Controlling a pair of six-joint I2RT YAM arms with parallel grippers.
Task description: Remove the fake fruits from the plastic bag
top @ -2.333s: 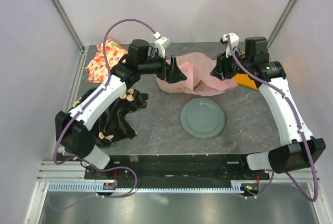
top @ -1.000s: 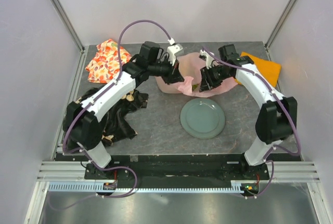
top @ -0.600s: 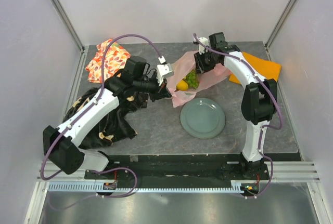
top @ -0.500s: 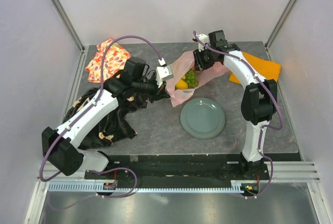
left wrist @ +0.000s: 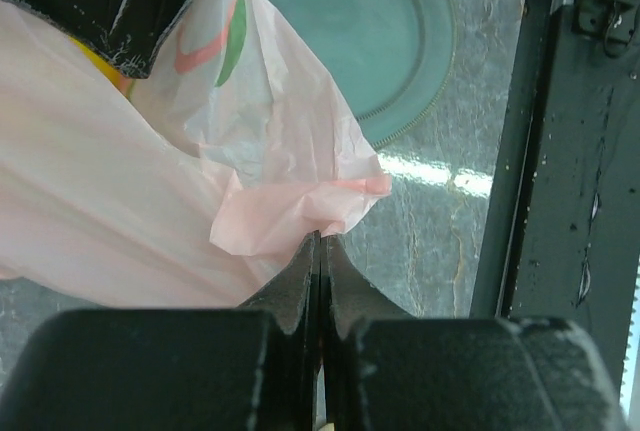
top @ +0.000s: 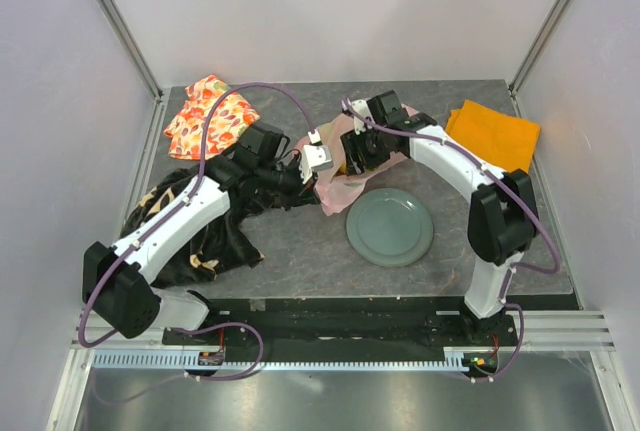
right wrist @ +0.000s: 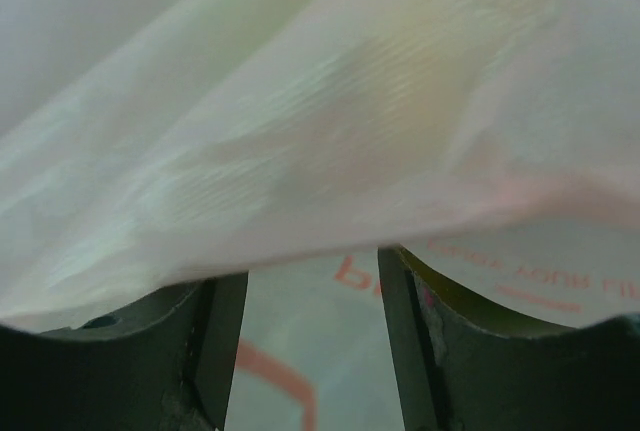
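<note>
Clamped on plastic bag corner with left claw, beside plate — right claw apart, against film; probably nearer fake fruits, hidden just ahead.

Pale walls — dark grey tabletop

Left arm stretched forward and to the right from its base, forearm angled inward. Left gripper: jaws pressed flat together, pinching an edge of the plastic bag. Right arm arcs up from its base, forearm pointing left. Right gripper: I see its fingers standing apart. Both grippers sit just beside each other.
</note>
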